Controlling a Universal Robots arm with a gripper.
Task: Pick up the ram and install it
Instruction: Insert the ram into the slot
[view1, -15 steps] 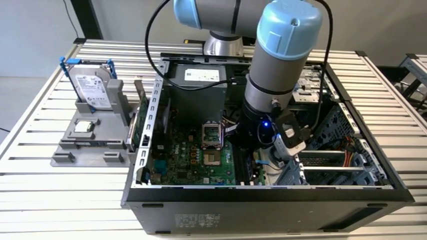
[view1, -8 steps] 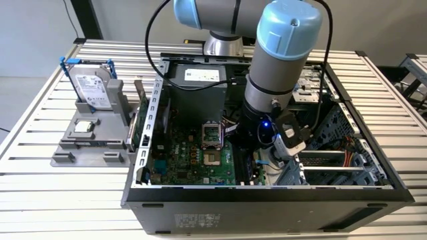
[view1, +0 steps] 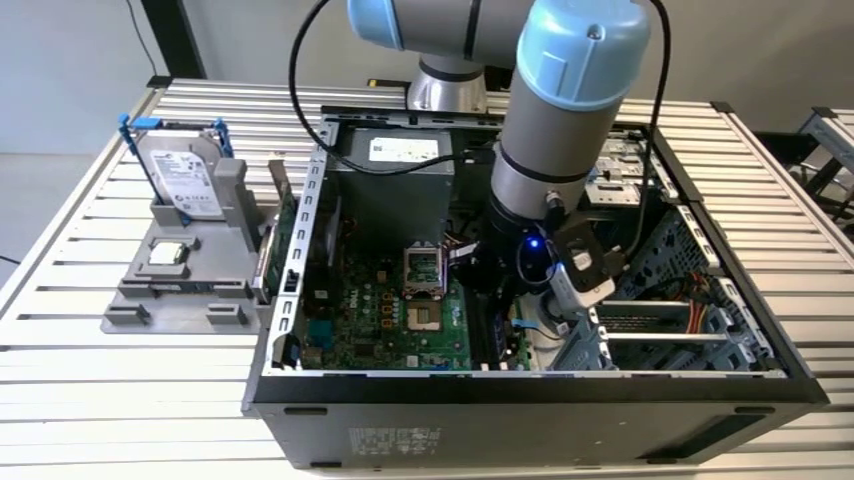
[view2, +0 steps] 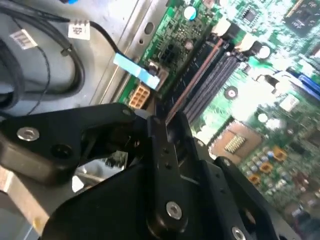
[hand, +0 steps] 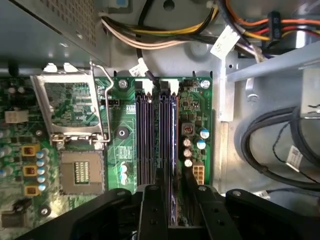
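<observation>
While the claw (hand: 167, 200) hangs low over the motherboard's memory slots (hand: 156, 135), it has let go of the ram (hand: 172, 150) edge-down in one slot (seating step, I judge). Next: even downward pressure, latches engaged.

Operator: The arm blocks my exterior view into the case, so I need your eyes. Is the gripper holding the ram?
Observer: It does not look so. In the first wrist view the gripper is open around the ram, which is seen edge-on.
Operator: Where does it sit relative to the memory slots?
Observer: It runs lengthwise along the memory slots, on the side nearer the beige connector. I cannot tell whether it is seated.
</observation>
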